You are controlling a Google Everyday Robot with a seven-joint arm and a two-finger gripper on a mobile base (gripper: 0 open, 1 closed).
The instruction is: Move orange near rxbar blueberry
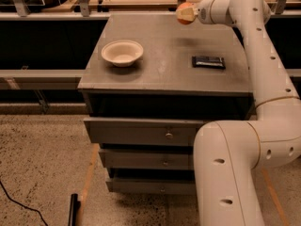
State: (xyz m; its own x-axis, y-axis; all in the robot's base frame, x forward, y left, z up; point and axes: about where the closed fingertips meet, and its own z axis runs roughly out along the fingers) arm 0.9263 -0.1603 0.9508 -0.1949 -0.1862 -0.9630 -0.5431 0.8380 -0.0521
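My gripper (186, 14) is shut on the orange (184, 7), a small round orange-red fruit, and holds it in the air above the far part of the grey cabinet top (164, 65). Its shadow falls on the top just below. The rxbar blueberry (208, 61), a flat dark bar, lies on the right side of the top, in front of and a little right of the gripper. The white arm reaches in from the right and arcs up beside and behind the bar.
A white bowl (122, 52) stands on the left part of the cabinet top. The cabinet has drawers (143, 132) in its front. A wooden bench and metal rails (56, 16) run behind it. A dark cable (19, 204) lies on the speckled floor at lower left.
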